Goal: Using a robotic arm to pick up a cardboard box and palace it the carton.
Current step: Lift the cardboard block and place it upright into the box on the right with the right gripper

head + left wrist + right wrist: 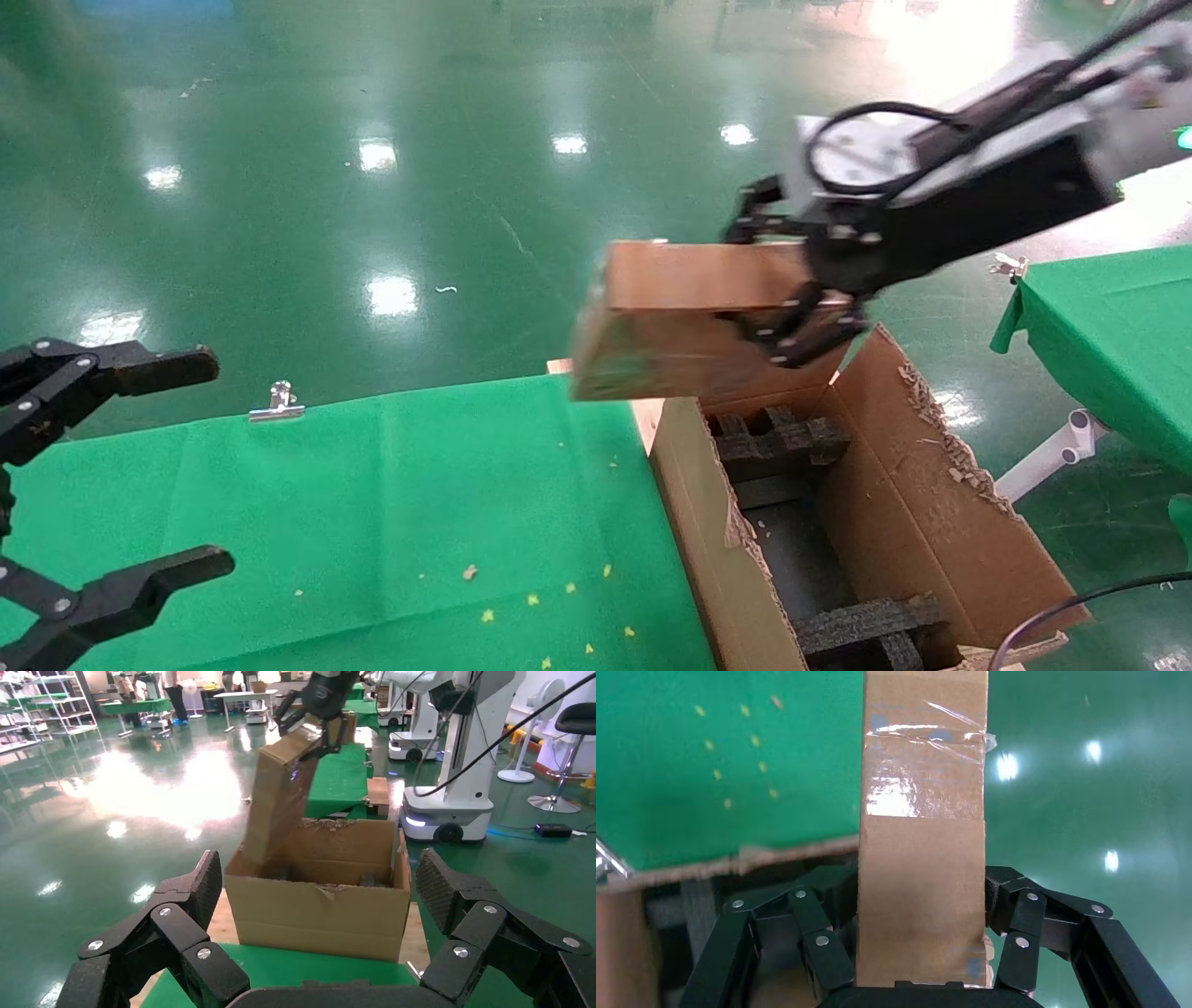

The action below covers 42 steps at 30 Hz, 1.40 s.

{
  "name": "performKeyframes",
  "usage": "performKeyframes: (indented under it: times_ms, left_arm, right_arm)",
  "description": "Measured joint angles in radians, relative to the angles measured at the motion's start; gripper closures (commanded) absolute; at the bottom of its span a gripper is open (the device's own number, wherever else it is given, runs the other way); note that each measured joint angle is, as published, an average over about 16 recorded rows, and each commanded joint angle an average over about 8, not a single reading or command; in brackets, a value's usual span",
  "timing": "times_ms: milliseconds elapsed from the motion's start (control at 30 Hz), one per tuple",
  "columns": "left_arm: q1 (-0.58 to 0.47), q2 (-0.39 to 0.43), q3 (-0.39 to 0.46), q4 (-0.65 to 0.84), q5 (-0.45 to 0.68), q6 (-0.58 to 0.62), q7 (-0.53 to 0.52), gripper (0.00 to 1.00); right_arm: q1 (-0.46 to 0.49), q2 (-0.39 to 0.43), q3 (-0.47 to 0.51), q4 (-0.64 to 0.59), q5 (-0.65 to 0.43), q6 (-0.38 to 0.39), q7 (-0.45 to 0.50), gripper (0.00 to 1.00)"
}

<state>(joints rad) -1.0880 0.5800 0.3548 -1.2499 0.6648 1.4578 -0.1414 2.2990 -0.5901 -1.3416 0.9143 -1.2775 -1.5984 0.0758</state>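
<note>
Our right gripper [792, 289] clamps the flat, taped cardboard box [670, 326] above the ragged carton [931, 503] holding black foam; our left gripper [121, 466] hangs wide.

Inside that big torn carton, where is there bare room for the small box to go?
The carton has a bare dark floor patch in its middle, bordered by black foam inserts at both ends. The right end effector holds the cardboard box above the far, foam-crowded end.
</note>
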Motion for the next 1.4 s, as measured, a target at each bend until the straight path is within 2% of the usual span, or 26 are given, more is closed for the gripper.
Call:
performKeyframes:
  times_ms: [267, 533, 933, 1200, 1400]
  left_arm:
    - [0.0, 0.0, 0.0, 0.0, 0.0, 0.0, 0.0, 0.0]
    - [0.0, 0.0, 0.0, 0.0, 0.0, 0.0, 0.0, 0.0]
    - [0.0, 0.0, 0.0, 0.0, 0.0, 0.0, 0.0, 0.0]
    - [0.0, 0.0, 0.0, 0.0, 0.0, 0.0, 0.0, 0.0]
    - [0.0, 0.0, 0.0, 0.0, 0.0, 0.0, 0.0, 0.0]
  right_arm:
    - [0.152, 0.129, -0.193, 0.012, -0.037, 0.001, 0.039, 1.0]
    - [0.193, 0.215, -0.301, -0.027, -0.01, 0.032, 0.114, 1.0]
    - [0.1, 0.358, -0.347, -0.057, 0.099, 0.188, 0.349, 1.0]
    - [0.011, 0.462, -0.386, 0.039, 0.164, 0.335, 0.493, 1.0]
    - [-0.055, 0.525, -0.43, 0.143, 0.188, 0.473, 0.583, 1.0]
